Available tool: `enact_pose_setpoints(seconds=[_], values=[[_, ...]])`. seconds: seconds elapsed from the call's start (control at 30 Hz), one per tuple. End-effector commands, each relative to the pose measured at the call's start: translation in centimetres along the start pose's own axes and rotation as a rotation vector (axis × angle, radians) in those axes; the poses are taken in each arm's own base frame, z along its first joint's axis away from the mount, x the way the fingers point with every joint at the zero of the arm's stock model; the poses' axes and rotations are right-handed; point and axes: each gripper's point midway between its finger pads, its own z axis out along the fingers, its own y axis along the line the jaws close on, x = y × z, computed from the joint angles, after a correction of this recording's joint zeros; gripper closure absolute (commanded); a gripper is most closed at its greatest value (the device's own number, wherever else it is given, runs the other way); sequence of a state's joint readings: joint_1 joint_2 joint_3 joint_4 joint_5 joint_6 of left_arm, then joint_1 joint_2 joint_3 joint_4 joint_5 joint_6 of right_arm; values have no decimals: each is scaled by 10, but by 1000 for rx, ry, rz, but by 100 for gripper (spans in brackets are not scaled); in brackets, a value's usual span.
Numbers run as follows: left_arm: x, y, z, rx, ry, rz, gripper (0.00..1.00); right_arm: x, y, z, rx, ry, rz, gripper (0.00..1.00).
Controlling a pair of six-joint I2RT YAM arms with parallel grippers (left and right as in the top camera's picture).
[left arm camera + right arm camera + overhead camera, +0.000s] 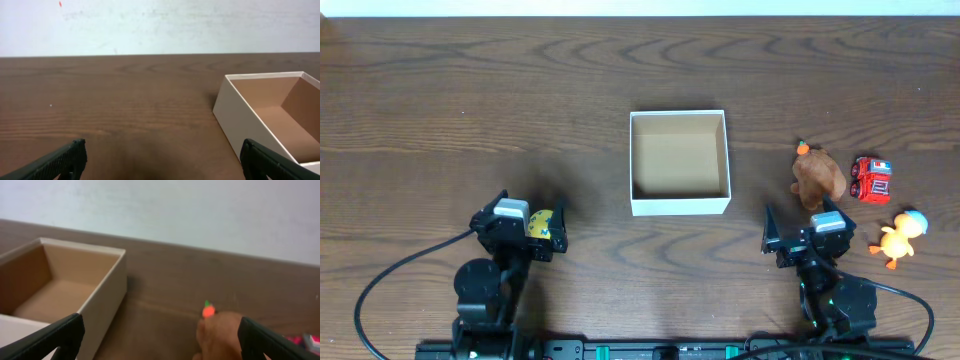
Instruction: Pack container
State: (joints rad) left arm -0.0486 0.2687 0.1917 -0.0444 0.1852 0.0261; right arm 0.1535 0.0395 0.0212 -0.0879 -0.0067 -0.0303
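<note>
The small square open-top container (680, 206), with thin white walls and a tan cardboard inside, is sitting in the middle of the dark wooden counter (470, 100) and is showing nothing inside, so I am judging the packing as not yet begun. The left gripper (162, 155) is hovering well above the counter near the container's left side with its black fingers spread wide and nothing between them. The right gripper (160, 330) is waiting just off the container's near right corner, likewise spread and holding nothing.

Three toys are lying to the right of the container: a brown plush animal with an orange tip (818, 175) nearest it, a red toy truck (871, 180) just beyond that, and a yellow duck with a pale blue cap (900, 238) closer to the robot. A small yellow shape (542, 224) is showing beside the left gripper from overhead; it is a toy, not part of the arm.

The sensible first step is looking like a right-arm pick of the plush, which is lying just ahead of that gripper. Doing it well is meaning keeping the gripper wide while centring over the plush's body, coming down without nudging the truck, pinching the soft bulk rather than the orange tip, and lifting clear of the white wall before letting go inside
</note>
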Motion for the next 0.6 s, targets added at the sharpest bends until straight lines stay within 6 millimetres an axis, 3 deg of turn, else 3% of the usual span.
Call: enact_pose_setpoints(seconds=[0.0, 0.27, 0.57], values=[[-15, -3, 0, 11, 16, -15, 2, -27, -7, -6, 33, -30, 32, 1], [-33, -2, 11, 5, 93, -71, 2, -62, -20, -4, 99, 60, 30, 1], [-35, -2, 14, -11, 240, -138, 2, -74, -42, 17, 189, 339, 112, 1]])
